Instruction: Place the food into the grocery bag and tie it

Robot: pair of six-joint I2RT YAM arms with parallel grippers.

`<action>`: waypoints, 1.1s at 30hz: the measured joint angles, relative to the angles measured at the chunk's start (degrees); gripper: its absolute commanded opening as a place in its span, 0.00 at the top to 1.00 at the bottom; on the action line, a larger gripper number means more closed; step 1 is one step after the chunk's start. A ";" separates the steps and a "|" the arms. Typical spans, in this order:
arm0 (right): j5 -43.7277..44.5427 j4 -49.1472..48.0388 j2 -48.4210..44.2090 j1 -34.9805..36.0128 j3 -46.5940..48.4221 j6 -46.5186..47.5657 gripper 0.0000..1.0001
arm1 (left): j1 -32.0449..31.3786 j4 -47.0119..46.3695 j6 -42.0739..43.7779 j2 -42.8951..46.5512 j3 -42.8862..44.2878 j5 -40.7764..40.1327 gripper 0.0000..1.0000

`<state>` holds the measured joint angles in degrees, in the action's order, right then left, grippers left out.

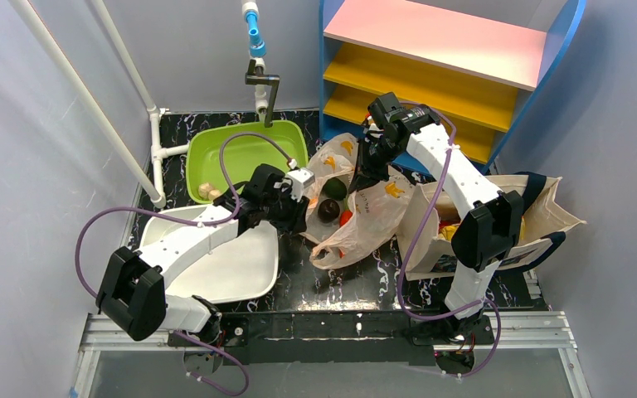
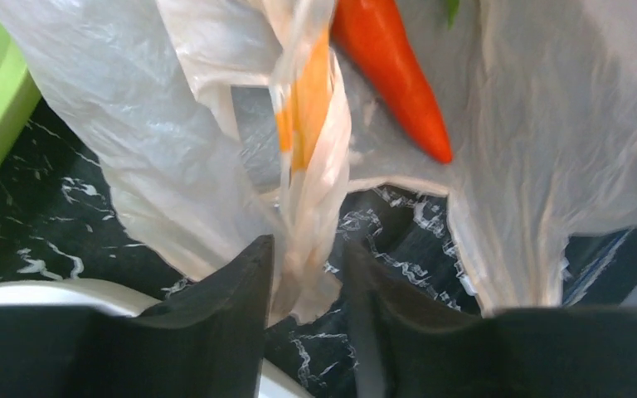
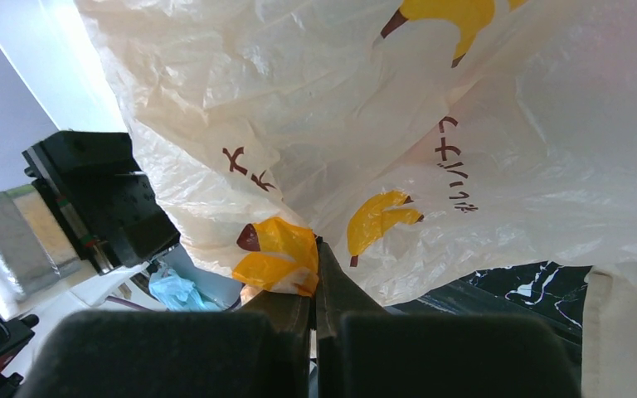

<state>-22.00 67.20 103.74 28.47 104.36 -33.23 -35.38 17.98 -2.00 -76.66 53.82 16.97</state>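
The grocery bag (image 1: 363,217) lies crumpled on the dark table, mouth toward the left. Inside show a dark green fruit (image 1: 335,188), a dark brown ball (image 1: 328,211) and a red piece (image 1: 345,219). The long orange-red vegetable (image 2: 398,79) shows through the bag in the left wrist view. My left gripper (image 2: 307,249) is open at the bag's left edge (image 1: 303,217), with a twisted handle strip (image 2: 307,141) hanging between the jaws. My right gripper (image 3: 317,249) is shut on a fold of the bag (image 3: 282,257) at its far side (image 1: 362,184). The yellow packet shows inside the canvas tote.
A green basin (image 1: 240,153) with small round potatoes stands at the back left under a tap (image 1: 263,83). A white tub (image 1: 240,269) sits under my left arm. A cream canvas tote (image 1: 539,215) stands at the right, a blue shelf unit (image 1: 456,58) behind.
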 measured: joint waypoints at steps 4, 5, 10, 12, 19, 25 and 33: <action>0.00 0.00 0.00 0.00 0.00 0.02 0.99 | 0.00 0.48 -0.22 0.28 -0.70 -0.07 1.00; 0.00 0.00 0.00 0.00 0.00 0.00 0.99 | 0.00 0.59 -0.24 0.35 -0.59 -0.15 1.00; -0.02 -0.28 -0.07 0.00 -0.20 -0.04 0.99 | 0.00 3.76 -1.64 0.52 3.37 -2.51 1.00; -0.02 -0.94 -0.35 0.00 -0.85 -0.17 0.99 | 0.00 5.81 -2.86 0.52 6.95 -3.98 1.00; 0.02 -1.77 -0.68 0.00 -1.75 -0.48 0.99 | 0.00 11.10 -7.58 1.25 18.67 -6.56 1.00; 1.11 -1.14 -0.68 -0.02 1.01 -0.22 0.97 | 0.00 17.35 -12.96 1.99 26.43 -8.46 1.00; 2.03 3.74 0.24 -1.40 13.14 0.28 0.38 | 0.00 23.37 -23.43 1.79 37.16 -8.22 1.00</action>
<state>-19.97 70.94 103.98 27.07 117.49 -32.95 -35.38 41.34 -25.43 -74.87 90.98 8.75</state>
